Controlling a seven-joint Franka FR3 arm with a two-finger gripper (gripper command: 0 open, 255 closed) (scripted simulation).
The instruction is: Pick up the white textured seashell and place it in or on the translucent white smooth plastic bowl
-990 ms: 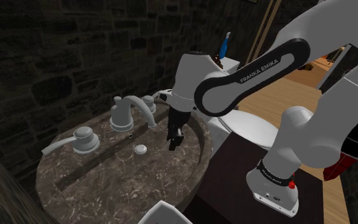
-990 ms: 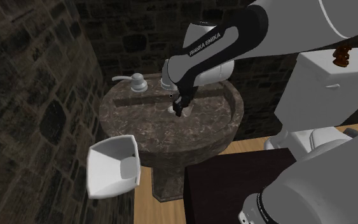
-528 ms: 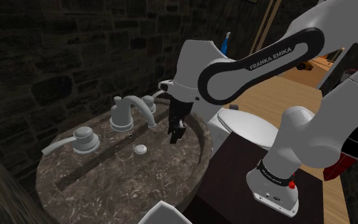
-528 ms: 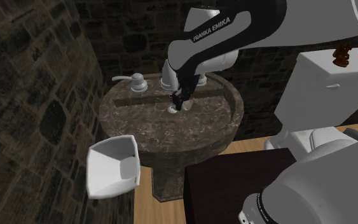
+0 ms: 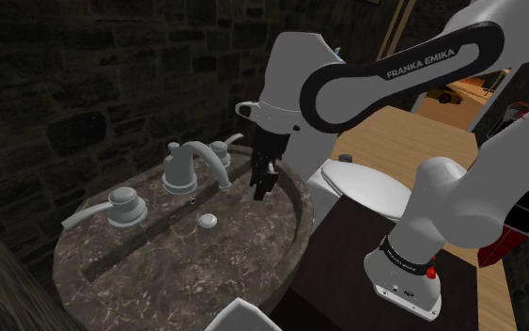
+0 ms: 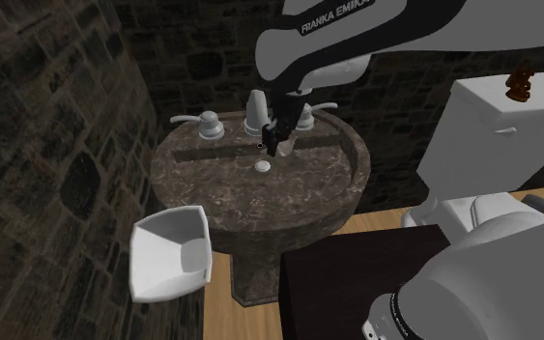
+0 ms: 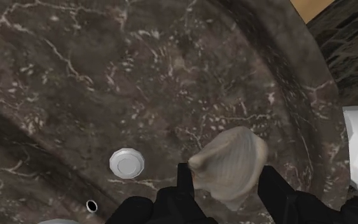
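Wrist view showed you the gripper clasping the pale seashell above the drain, probably so that it could clear the sink toward the bowl.

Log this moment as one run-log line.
gripper: shut on seashell | seashell: above sink basin | bowl: empty, beside sink | next: probably carry seashell to bowl

This is a home bathroom, walled in dark rough stone over a wooden plank floor. A round pedestal sink of dark veined marble carries a grey faucet, a lever handle at its back rim and a round drain plug in the basin. Just beside the sink stands a white toilet, its tank against the wall and its lid closed.
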